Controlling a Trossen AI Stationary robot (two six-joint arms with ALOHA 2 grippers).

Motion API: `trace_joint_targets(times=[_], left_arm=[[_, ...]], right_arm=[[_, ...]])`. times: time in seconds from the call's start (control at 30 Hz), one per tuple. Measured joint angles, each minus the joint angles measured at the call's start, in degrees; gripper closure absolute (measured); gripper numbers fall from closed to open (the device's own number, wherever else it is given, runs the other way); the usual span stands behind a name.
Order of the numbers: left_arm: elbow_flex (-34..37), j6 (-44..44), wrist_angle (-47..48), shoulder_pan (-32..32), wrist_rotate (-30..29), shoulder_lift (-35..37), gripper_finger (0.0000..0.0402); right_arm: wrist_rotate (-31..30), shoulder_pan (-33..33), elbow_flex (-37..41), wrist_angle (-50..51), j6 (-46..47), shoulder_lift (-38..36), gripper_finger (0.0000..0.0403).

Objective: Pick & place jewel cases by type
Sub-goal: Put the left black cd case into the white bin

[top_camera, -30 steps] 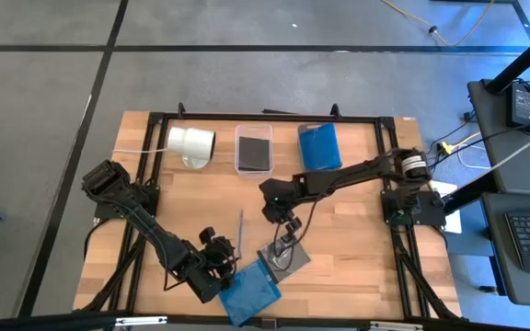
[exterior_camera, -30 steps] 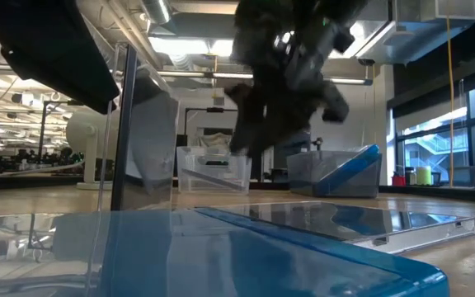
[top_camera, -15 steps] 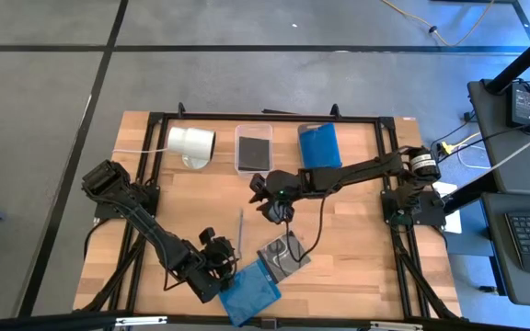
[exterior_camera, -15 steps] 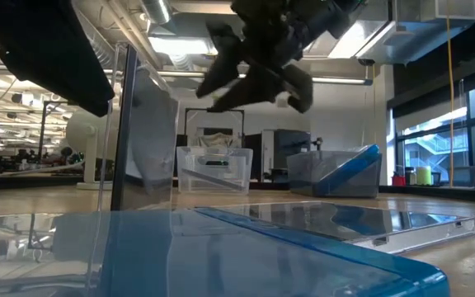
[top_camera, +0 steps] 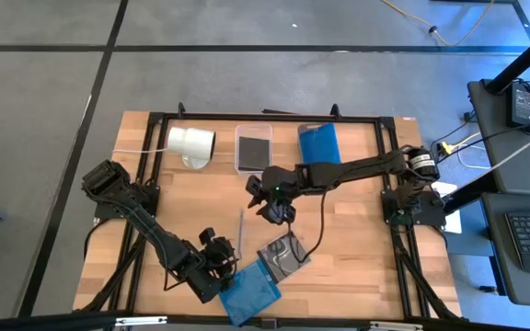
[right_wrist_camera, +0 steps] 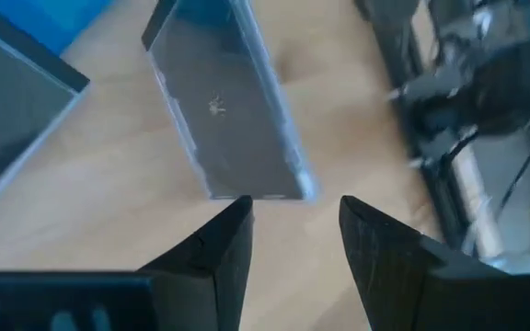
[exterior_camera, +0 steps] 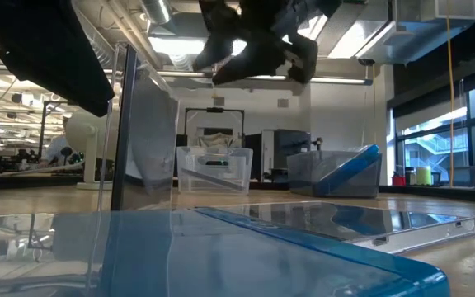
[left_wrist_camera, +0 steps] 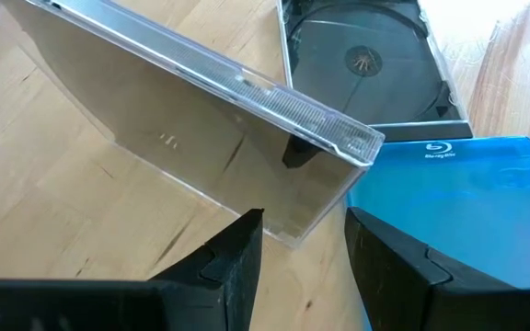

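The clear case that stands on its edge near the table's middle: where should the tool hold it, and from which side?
Probably the clear case by its top edge, coming straight down, one finger on each broad face. From above it shows as a thin line, so it stands upright.

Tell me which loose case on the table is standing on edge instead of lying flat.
The clear case beside the left gripper stands on edge. The blue case and the dark swirl-art case lie flat.

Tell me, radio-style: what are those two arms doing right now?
Right gripper open, empty, mid-table near the bins. Left gripper open, low at the front edge by the blue case. Clear case and closed dark case loose on the table. Nothing blocking.
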State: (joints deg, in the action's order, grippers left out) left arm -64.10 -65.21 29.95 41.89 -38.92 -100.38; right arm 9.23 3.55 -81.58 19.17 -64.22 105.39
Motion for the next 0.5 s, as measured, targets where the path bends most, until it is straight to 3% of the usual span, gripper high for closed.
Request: trace_joint_targets(times=[0.2, 0.5], left_arm=[[0.0, 0.0, 0.0, 0.0, 0.0, 0.0, 0.0249], [0.0, 0.0, 0.0, 0.0, 0.0, 0.0, 0.0249]], right_arm=[[8.2, 0.0, -0.3, 0.1, -3.8, 0.0, 0.0235], [13.8, -0.2, -0.3, -5.3, -2.1, 1.4, 0.0235]])
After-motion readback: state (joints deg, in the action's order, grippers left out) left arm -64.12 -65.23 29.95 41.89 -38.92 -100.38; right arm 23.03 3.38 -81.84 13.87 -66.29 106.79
